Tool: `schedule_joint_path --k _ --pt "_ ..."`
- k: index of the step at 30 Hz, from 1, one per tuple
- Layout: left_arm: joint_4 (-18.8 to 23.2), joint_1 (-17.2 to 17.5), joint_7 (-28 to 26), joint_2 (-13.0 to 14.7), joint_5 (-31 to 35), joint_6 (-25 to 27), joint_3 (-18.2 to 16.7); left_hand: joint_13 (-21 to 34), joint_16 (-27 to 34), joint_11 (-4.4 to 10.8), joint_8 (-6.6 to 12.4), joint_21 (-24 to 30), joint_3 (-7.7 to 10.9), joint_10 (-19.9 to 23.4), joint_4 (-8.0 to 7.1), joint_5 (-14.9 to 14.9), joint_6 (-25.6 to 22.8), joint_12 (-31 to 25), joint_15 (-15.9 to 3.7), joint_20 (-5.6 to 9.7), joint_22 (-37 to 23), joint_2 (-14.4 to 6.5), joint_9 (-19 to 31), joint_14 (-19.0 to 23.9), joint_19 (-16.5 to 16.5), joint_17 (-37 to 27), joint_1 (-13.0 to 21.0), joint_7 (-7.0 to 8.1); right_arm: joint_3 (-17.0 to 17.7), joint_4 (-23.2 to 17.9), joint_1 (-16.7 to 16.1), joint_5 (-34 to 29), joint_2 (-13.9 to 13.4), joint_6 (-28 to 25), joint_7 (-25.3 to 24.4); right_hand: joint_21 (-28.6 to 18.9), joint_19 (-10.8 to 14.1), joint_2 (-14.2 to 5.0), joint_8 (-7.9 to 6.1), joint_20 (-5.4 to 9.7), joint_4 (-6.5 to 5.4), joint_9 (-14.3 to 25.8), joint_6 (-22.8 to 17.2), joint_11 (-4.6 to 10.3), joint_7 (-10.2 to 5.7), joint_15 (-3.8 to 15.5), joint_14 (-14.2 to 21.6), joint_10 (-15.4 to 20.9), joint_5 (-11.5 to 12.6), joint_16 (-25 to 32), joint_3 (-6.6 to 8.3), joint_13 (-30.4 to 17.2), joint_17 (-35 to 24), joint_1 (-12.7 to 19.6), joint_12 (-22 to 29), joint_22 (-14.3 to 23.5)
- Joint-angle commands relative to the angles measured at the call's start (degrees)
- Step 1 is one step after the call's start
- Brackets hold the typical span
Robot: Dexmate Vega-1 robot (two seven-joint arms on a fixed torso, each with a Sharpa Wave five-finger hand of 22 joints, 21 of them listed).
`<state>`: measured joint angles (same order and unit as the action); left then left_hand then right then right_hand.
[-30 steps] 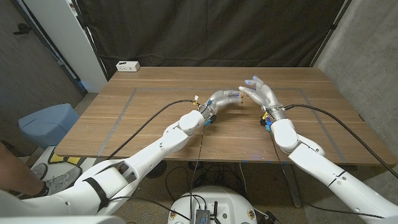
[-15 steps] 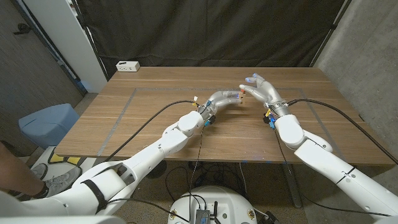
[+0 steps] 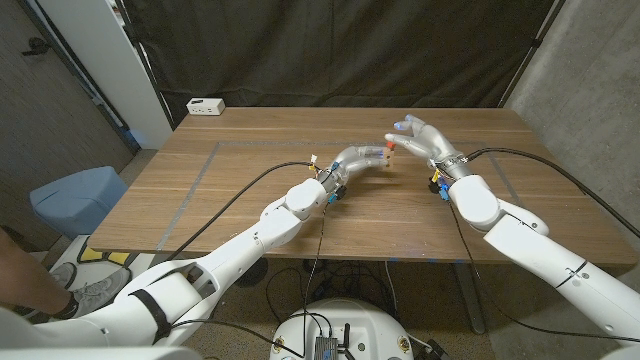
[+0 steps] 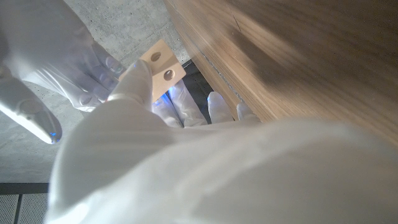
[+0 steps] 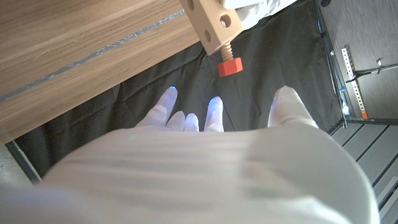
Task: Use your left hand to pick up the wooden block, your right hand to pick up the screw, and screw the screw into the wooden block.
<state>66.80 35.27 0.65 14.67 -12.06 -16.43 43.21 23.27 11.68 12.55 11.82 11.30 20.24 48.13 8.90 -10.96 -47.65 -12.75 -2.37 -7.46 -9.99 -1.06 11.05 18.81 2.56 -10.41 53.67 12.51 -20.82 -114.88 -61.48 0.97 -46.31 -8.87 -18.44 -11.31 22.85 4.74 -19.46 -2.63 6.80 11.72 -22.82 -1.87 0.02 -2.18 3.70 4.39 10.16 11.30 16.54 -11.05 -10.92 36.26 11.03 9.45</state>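
Wooden block (image 5: 209, 22) sits gripped in the left hand (image 3: 356, 159); red-headed screw (image 5: 227, 64) juts from its hole toward the right hand (image 3: 425, 143), whose spread, empty fingers lie just beyond.

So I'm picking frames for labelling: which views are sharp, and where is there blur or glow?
Head view: evenly lit, sharp. Left wrist view: table smeared, near robot hand soft, wooden block readable. Right wrist view: block and red screw crisp, blue glow on fingertips.
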Motion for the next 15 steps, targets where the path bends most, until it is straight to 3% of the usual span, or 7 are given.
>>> schedule_joint_path --k 1,2,8,15 --pt "-0.1 -0.2 0.1 0.1 0.1 -0.1 0.0 0.2 -0.2 0.04 0.36 0.1 0.1 0.3 -0.23 -0.4 -1.7 -0.2 -3.39 0.02 -0.3 -0.6 0.2 0.6 0.1 -0.1 0.0 -0.02 0.4 -3.3 1.7 0.6 -3.5 -4.8 4.1 0.1 0.2 -0.17 0.43 -2.27 0.4 0.0 -0.7 -0.28 0.02 -1.18 0.1 0.0 0.2 0.3 0.11 -0.2 -0.1 0.5 0.3 0.2" --pt "-0.1 -0.2 0.1 0.1 0.2 -0.1 0.0 0.2 -0.2 0.04 0.36 0.1 0.1 0.3 -0.23 -0.4 -1.7 -0.2 -3.38 0.02 -0.3 -0.6 0.2 0.6 0.1 -0.1 0.0 -0.02 0.4 -3.4 1.9 0.6 -3.8 -4.8 4.4 0.2 0.1 -0.12 0.54 -2.85 0.48 0.0 -0.7 0.3 0.01 -1.17 0.1 -0.3 0.2 0.3 0.09 -0.2 0.0 0.5 0.2 0.2" --pt "-0.3 -0.4 0.4 0.1 0.2 -0.1 0.0 0.2 -0.2 0.03 0.36 0.1 0.08 0.3 -0.26 -0.4 -1.8 -0.2 -3.38 -0.01 -0.3 -0.6 0.2 0.7 0.1 -0.1 0.0 -0.02 0.4 -4.8 2.7 1.0 -5.2 -6.9 6.1 0.2 0.7 -0.17 1.05 -6.75 0.76 0.0 -0.8 -0.19 -0.04 -2.1 0.1 -0.1 0.2 0.2 0.14 -0.2 0.0 0.6 0.3 0.2" --pt "-0.6 -0.7 0.5 0.1 0.2 -0.2 0.0 0.2 -0.2 0.05 0.35 0.1 0.06 0.3 -0.25 -0.4 -1.7 -0.2 -3.41 0.02 -0.3 -0.6 0.2 0.7 0.1 -0.1 0.0 -0.02 0.8 -7.1 3.8 1.5 -7.9 -10.1 8.8 0.1 1.2 -0.32 1.48 -8.45 1.03 0.0 -0.6 -0.35 0.01 -3.56 0.3 -0.1 0.3 0.2 0.32 -0.2 0.1 1.0 0.4 0.2"
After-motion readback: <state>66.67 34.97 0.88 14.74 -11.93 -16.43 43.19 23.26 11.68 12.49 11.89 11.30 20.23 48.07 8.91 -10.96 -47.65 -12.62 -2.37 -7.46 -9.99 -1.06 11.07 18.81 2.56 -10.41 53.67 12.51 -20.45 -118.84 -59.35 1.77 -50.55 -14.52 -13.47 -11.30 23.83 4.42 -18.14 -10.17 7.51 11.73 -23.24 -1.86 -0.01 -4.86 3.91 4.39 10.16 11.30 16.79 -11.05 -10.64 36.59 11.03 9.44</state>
